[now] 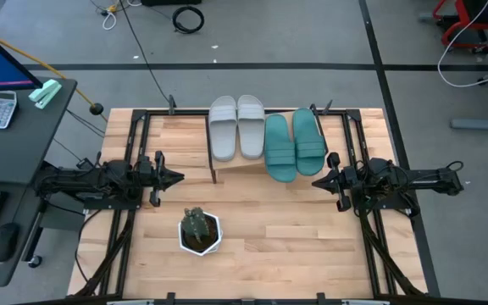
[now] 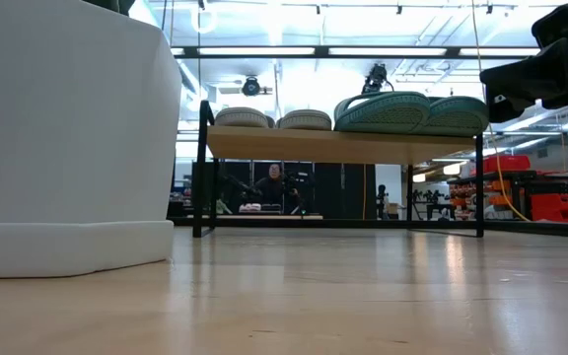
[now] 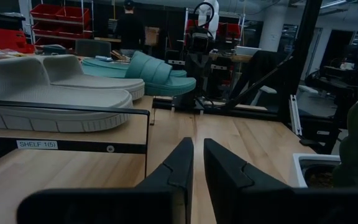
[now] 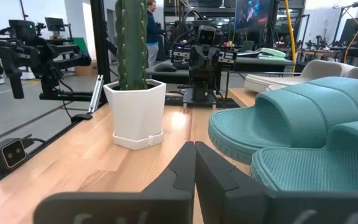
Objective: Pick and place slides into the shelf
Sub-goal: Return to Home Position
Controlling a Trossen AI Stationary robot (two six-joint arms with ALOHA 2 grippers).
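The shelf [image 1: 240,168] stands at the table's far middle. The light grey pair of slides [image 1: 236,127] and the teal pair [image 1: 295,144] lie side by side on its top board, soles down, grey to the left. In the low view the shelf board [image 2: 343,148] carries all of them. My left gripper [image 1: 179,178] hovers slightly open left of the shelf, pointing right, and touches nothing. My right gripper [image 1: 316,181] hovers shut just right of the teal pair, pointing left, also touching nothing. The left wrist view shows the grey slides [image 3: 48,87] on the shelf; the right wrist view shows the teal slides [image 4: 303,130] close by.
A small potted plant in a white pot [image 1: 200,231] stands on the table near its near edge, left of centre, and fills the low view's left side as the white pot [image 2: 67,138]. Black frame rails [image 1: 134,144] run along the table's left and right sides. Bare tabletop [image 1: 286,229] lies between the arms.
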